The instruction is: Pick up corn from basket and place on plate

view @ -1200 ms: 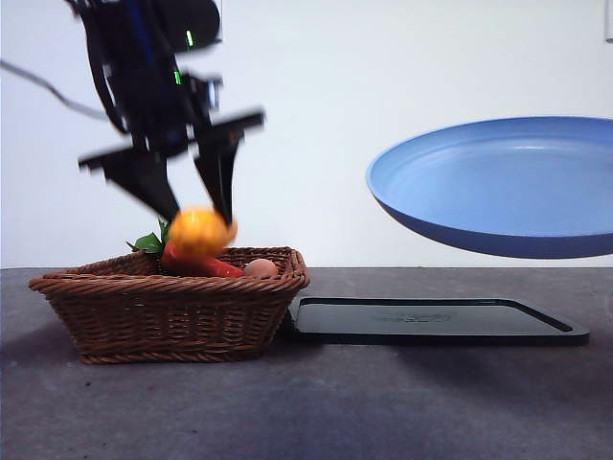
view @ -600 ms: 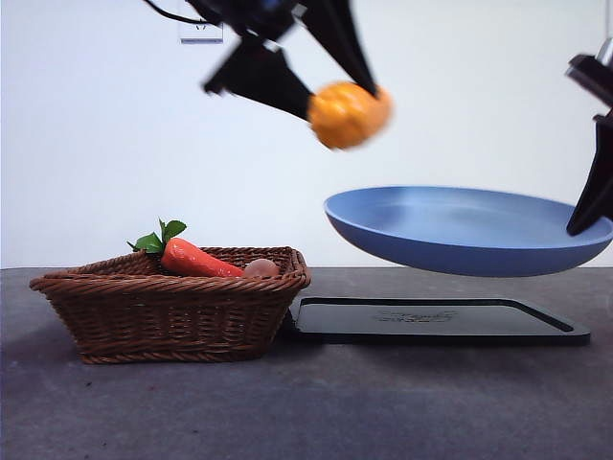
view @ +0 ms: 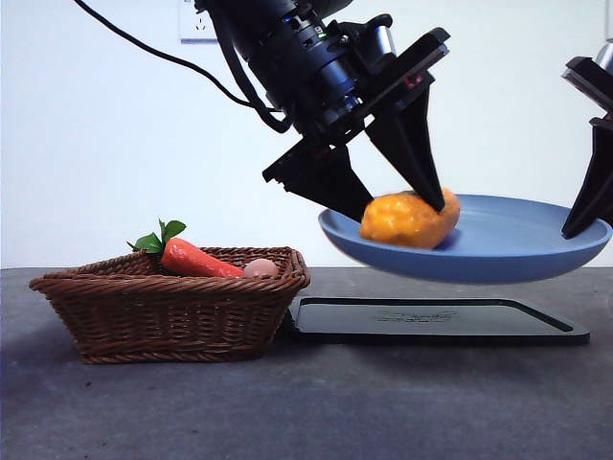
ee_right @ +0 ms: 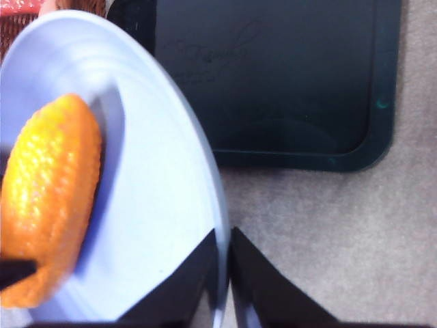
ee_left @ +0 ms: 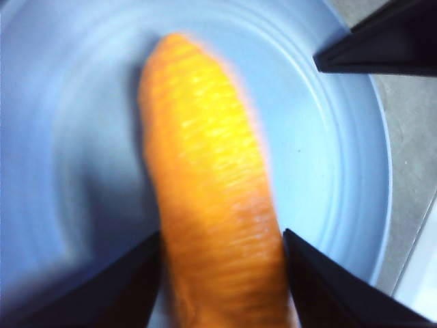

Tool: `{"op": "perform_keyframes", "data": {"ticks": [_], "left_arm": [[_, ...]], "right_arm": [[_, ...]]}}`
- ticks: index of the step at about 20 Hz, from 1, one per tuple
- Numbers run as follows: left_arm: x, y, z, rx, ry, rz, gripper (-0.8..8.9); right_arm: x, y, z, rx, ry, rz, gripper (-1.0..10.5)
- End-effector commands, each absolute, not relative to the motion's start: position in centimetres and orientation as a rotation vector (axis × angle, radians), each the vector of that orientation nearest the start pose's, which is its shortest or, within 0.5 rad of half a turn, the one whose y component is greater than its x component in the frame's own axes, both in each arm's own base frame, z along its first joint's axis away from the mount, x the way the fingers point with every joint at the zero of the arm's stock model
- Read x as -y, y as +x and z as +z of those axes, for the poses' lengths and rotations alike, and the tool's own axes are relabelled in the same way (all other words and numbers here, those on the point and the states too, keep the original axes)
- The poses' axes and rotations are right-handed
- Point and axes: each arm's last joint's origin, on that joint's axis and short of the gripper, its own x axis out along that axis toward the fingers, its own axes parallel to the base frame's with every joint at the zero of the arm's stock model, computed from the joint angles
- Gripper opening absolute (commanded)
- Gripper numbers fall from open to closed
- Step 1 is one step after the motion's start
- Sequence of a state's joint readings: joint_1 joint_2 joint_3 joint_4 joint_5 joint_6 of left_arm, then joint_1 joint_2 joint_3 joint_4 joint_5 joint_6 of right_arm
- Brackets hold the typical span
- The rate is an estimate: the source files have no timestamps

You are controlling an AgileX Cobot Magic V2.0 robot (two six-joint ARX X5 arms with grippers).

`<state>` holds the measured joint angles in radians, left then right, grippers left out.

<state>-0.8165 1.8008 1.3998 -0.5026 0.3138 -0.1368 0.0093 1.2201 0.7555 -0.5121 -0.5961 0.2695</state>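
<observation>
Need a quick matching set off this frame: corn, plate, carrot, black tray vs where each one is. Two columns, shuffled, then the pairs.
Things:
1. corn
2. plate
3. carrot
4. black tray

Places:
A. lying in the basket
B. flat on the table, beside the basket
C. between the left gripper's jaws, over the plate
D. held up in the air, its rim pinched by the right gripper

Pairs: 1-C, 2-D, 3-A, 4-B
</observation>
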Motion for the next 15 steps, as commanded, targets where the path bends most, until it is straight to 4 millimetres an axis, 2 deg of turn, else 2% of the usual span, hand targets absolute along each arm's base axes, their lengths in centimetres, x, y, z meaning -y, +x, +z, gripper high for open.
{"op": "perform_keyframes", "data": {"ticks": [1, 5, 11, 15], "left_arm": [[29.6, 25.9, 24.5, -0.974, 0.144, -1.004, 3.14], [29.8, 26.0, 25.8, -0.956, 0.139, -1.01, 3.17], [29.9, 26.1, 30.2, -0.878, 0.144, -1.037, 3.17], [29.7, 26.3, 32.0, -0.849, 0.145, -1.042, 3.17]], "right_arm": [[-1.9, 23.0, 22.2, -1.012, 0.531, 0.441, 0.0], [-1.9, 23.1, 22.1, -1.01, 0.526, 0.437, 0.0], [-1.9, 24.1, 21.2, -1.014, 0.527, 0.431, 0.0], [-1.8, 25.6, 20.8, -0.999, 0.522, 0.407, 0.0]]}}
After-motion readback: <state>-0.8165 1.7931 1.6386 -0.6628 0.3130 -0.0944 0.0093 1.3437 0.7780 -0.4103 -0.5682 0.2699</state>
